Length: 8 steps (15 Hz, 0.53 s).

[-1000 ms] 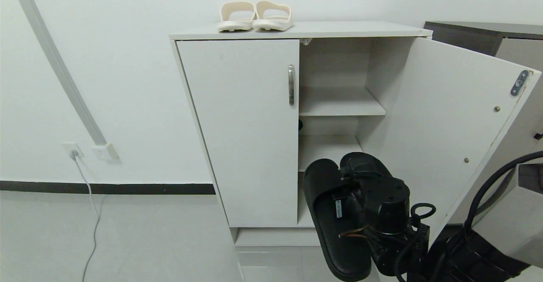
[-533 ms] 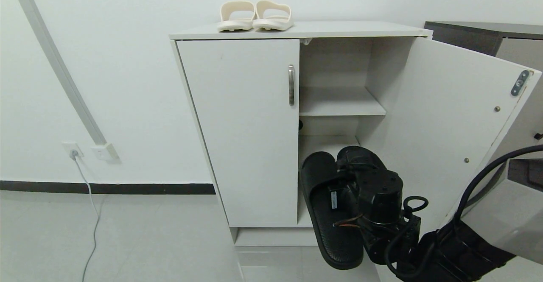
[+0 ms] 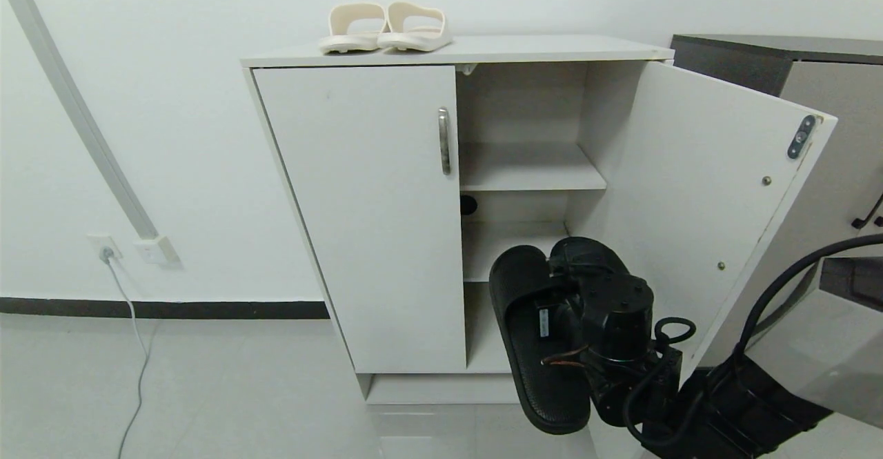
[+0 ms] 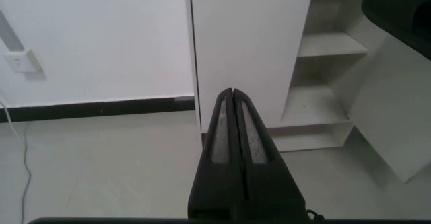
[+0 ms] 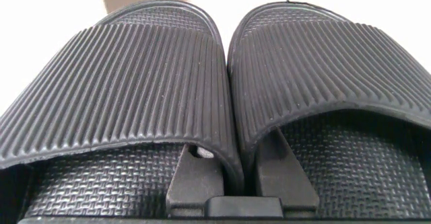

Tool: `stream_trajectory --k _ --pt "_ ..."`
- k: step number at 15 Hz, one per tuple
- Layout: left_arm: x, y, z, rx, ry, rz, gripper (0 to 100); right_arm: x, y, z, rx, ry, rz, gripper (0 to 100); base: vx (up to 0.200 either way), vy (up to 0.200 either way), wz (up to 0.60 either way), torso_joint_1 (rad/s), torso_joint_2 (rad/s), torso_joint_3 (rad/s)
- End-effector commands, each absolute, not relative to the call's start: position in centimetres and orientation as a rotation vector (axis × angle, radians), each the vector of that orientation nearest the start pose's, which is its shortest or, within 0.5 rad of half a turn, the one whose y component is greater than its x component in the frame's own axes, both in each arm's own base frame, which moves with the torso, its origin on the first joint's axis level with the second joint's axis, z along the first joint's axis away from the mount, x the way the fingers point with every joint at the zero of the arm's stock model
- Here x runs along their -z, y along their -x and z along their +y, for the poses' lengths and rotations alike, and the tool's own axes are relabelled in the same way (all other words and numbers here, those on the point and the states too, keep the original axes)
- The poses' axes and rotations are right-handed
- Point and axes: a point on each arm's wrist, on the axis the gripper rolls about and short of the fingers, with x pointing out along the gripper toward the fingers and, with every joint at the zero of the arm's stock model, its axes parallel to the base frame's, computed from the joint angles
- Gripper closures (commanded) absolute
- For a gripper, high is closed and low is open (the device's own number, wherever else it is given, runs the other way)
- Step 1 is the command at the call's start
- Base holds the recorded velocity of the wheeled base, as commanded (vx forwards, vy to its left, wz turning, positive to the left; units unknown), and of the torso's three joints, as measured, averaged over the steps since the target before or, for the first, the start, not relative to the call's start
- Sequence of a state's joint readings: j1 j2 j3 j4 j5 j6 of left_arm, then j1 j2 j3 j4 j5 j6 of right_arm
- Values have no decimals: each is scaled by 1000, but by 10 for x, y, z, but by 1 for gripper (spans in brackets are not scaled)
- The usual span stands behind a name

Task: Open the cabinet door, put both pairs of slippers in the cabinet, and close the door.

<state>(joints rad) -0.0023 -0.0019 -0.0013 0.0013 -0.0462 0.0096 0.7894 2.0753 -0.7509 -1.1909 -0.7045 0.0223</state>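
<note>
Pair of black ribbed rubber slippers (image 3: 538,335) held side by side just in front of the white two-door cabinet (image 3: 455,48). Toes toward its open right half, level with the lower shelves, not yet inside. Pinched by the right gripper (image 5: 237,177), with one finger (image 5: 195,180) slid under each strap. Closed narrowly on the two adjoining inner edges, so that both slippers ride as one.

Judged as the step of stowing the first pair, with the cabinet's right-hand door (image 3: 690,190) already swung wide and its left-hand door (image 3: 365,210) closed. Next, probably: push forward into the cabinet, set down flat on the middle shelf (image 3: 510,245) or the cabinet floor below, then spread the fingers and back out without dragging the pair along. Worth watching for the nearer slipper clipping the closed door's edge.

Pair of cream open-toed slippers (image 3: 383,27) lying on top of the cabinet, above the closed door, untouched. Left gripper (image 4: 232,106) out in front of the cabinet, aimed at its lower part. Fingers pressed fully together, nothing between them.
</note>
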Motion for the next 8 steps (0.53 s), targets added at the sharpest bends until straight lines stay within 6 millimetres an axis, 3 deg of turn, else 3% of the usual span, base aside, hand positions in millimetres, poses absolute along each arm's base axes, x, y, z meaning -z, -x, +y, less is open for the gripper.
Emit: stream_trajectory --k 1,8 --pt "-76 23 -1 49 -9 1 100 -98 -261 245 -89 67 100 100 0 0 0 0 0 0" --pt "-76 23 -1 49 -8 1 100 -91 -259 245 -93 80 117 100 0 0 0 0 0 0"
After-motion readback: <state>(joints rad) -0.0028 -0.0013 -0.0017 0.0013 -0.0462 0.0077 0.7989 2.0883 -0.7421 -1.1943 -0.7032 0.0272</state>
